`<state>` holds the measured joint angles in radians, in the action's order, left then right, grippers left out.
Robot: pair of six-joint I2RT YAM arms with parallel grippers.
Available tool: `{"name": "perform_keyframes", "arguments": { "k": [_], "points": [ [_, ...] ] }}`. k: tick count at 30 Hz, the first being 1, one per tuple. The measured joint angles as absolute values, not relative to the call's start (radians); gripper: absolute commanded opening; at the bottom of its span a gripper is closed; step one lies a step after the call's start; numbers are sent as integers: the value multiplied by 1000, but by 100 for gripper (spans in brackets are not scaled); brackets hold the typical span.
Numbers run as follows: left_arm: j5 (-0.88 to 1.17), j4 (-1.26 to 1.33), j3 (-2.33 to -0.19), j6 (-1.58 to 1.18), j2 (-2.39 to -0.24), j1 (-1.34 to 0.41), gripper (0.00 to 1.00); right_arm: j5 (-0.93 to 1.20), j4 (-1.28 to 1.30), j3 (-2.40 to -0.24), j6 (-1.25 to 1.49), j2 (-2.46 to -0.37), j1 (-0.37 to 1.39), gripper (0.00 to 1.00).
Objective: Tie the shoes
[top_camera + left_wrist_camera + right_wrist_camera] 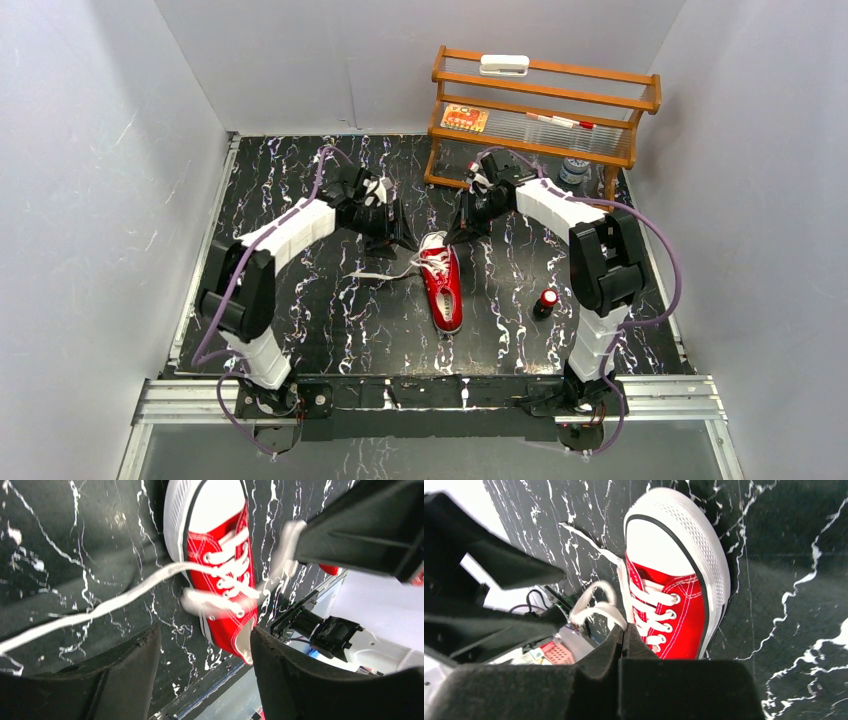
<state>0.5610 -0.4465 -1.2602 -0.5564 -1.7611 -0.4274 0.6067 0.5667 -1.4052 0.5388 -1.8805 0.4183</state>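
The red shoe (442,287) lies mid-table, its white toe cap pointing at the back edge. A white lace (384,272) trails off its left side across the black marbled table (330,320). My left gripper (401,242) hovers just left of the shoe's toe end. In the left wrist view this gripper (205,647) is open with nothing between its fingers, above the shoe (225,575) and the long lace (100,607). My right gripper (457,233) is near the shoe's toe end. In the right wrist view it (623,629) is shut on a white lace loop (596,607) beside the shoe (674,605).
A small red-and-black cylinder (547,302) stands to the right of the shoe. A wooden rack (545,105) stands at the back right with a small jar (573,170) under it. Grey walls close in the left, back and right sides.
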Motion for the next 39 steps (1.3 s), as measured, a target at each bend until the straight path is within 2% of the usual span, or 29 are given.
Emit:
{"name": "perform_keyframes", "arguments": {
  "k": [1, 2, 8, 10, 20, 23, 27, 39],
  "points": [
    [555, -447, -1239, -556, -1728, -427, 74, 606, 566, -1397, 562, -1882, 418, 0],
    [551, -446, -1222, -553, -1703, -427, 76, 606, 567, -1393, 583, -1884, 418, 0],
    [533, -445, -1140, -547, -1591, -427, 76, 596, 567, -1393, 664, -1895, 418, 0],
    [534, -426, -1119, -540, -1575, -437, 72, 593, 574, -1398, 677, -1912, 412, 0],
    [506, -201, -1132, -347, -1580, -631, 38, 641, 579, -1412, 664, -1924, 294, 0],
    [517, -166, -1185, -286, -1655, -626, 33, 665, 569, -1404, 661, -1924, 291, 0],
    [538, -142, -1214, -207, -1745, -618, 42, 700, 550, -1370, 663, -1923, 297, 0],
    [599, -163, -1237, -52, -1825, -616, 53, 741, 543, -1343, 665, -1923, 302, 0]
  ]
}}
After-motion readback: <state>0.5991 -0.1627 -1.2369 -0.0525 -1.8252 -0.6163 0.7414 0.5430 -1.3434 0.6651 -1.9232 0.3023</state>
